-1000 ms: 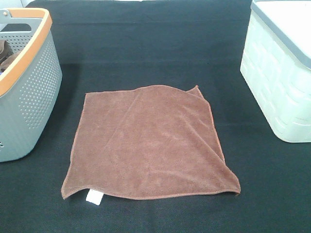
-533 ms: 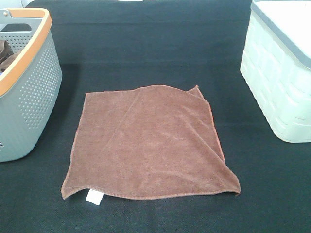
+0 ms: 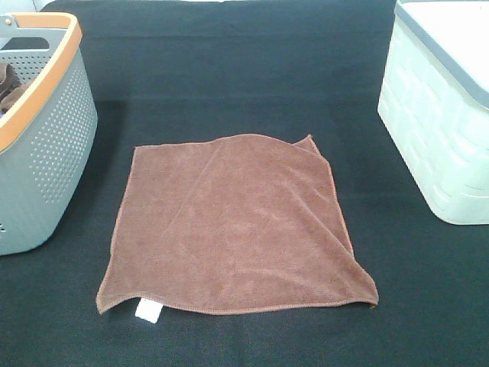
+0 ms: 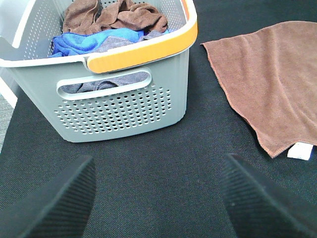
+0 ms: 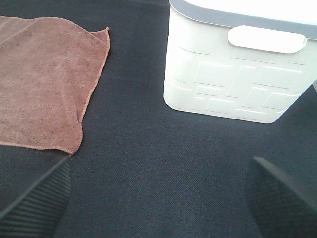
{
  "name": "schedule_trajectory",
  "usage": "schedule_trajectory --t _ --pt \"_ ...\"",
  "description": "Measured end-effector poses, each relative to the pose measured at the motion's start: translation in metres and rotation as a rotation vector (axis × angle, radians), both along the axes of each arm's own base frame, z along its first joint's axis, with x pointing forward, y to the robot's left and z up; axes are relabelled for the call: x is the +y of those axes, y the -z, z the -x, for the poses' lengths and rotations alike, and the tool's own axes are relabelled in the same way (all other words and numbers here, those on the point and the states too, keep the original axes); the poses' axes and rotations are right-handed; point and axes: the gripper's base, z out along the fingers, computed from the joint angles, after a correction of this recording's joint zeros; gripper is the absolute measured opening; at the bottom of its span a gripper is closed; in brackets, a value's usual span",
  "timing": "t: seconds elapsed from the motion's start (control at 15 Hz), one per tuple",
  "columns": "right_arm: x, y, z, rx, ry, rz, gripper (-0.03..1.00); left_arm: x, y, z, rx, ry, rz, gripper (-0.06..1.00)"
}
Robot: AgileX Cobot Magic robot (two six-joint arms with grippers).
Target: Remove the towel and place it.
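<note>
The reddish-brown towel (image 3: pixel 233 222) lies spread flat on the black table between the two baskets, its small white tag (image 3: pixel 147 310) at the near edge. It also shows in the left wrist view (image 4: pixel 272 79) and the right wrist view (image 5: pixel 42 79). My left gripper (image 4: pixel 158 198) is open and empty, low over the table in front of the grey basket (image 4: pixel 114 106), apart from the towel. My right gripper (image 5: pixel 158 198) is open and empty, over bare table between the towel and the white basket (image 5: pixel 237 74). Neither arm shows in the exterior view.
The grey perforated basket (image 3: pixel 46 145) with an orange rim stands at the left and holds brown cloths (image 4: pixel 116 17) and a blue one (image 4: pixel 94 42). The white basket (image 3: pixel 439 115) with a grey rim stands at the right. The table cover is black.
</note>
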Motion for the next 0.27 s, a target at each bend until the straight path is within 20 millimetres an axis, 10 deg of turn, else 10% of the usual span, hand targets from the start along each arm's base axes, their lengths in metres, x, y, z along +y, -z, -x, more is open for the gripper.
schedule_trajectory --t 0.27 --pt "0.0 0.0 0.0 0.0 0.0 0.0 0.89 0.0 0.0 0.0 0.0 0.0 0.0 0.68"
